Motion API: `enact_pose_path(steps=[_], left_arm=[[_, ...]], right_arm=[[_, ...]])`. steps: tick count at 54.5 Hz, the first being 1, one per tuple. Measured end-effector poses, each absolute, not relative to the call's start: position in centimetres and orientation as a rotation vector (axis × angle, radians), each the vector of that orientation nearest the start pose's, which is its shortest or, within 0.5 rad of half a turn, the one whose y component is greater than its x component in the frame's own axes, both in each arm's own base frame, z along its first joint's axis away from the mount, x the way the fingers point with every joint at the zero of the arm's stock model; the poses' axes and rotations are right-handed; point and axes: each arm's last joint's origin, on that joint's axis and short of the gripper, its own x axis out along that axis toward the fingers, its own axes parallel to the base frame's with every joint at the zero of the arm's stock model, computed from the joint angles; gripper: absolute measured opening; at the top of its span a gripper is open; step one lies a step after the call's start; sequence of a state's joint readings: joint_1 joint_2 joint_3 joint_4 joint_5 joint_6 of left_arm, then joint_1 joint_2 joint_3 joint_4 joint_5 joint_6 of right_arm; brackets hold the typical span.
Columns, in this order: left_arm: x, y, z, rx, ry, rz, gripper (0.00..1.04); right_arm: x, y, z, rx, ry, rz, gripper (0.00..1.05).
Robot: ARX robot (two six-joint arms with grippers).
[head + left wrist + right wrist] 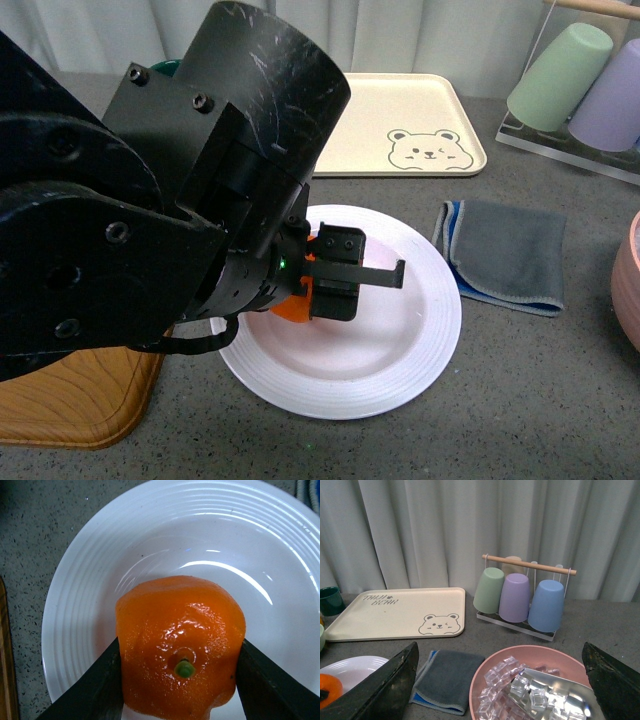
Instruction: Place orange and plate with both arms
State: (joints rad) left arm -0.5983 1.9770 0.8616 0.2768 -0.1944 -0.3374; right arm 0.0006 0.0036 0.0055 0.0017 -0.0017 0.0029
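left gripper (345,285) clamped on the orange (180,640), one black finger (95,690) pressed against each side, green stem dot facing the wrist camera. orange sits over the well of the white plate (150,540), off to the side nearest the left arm; cannot tell if it touches the plate. plate rests on the grey table (520,400), next to a wooden tray (70,400). cream bear tray (400,120) behind the plate, folded grey cloth (505,250) just beside the plate. right gripper (500,685) spread wide, holding nothing, above a pink bowl (490,667) of ice. rack of cups (520,595) farther back.
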Motion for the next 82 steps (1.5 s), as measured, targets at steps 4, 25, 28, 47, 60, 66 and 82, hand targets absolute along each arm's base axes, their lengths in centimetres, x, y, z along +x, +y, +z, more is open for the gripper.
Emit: enact_pose_path(steps=[4, 25, 28, 47, 60, 66, 82], left_arm=[[29.4, -19.5, 7.6, 0.011, 0.834, -0.238, 0.52], [29.6, -19.8, 7.2, 0.039, 0.852, -0.211, 0.84], [29.5, -19.9, 7.3, 0.045, 0.849, -0.216, 0.92], [29.0, -19.2, 11.6, 0.017, 0.762, -0.218, 0.98], [25.4, -12.1, 13.4, -0.012, 0.096, -0.015, 0.60], [23.6, -9.3, 15.2, -0.035, -0.005, -0.003, 0.42], [19.5, -4.8, 16.1, -0.006, 0.018, -0.014, 0.04]], right_arm=[[9.8, 0.0, 16.5, 0.003, -0.004, 0.002, 0.95], [9.8, 0.0, 16.5, 0.002, -0.004, 0.002, 0.95], [9.8, 0.0, 16.5, 0.003, -0.004, 0.002, 0.95], [9.8, 0.0, 16.5, 0.003, -0.004, 0.002, 0.95], [9.8, 0.0, 16.5, 0.003, -0.004, 0.000, 0.95], [9.8, 0.0, 16.5, 0.002, -0.004, 0.000, 0.95], [9.8, 0.0, 16.5, 0.003, -0.004, 0.002, 0.95]])
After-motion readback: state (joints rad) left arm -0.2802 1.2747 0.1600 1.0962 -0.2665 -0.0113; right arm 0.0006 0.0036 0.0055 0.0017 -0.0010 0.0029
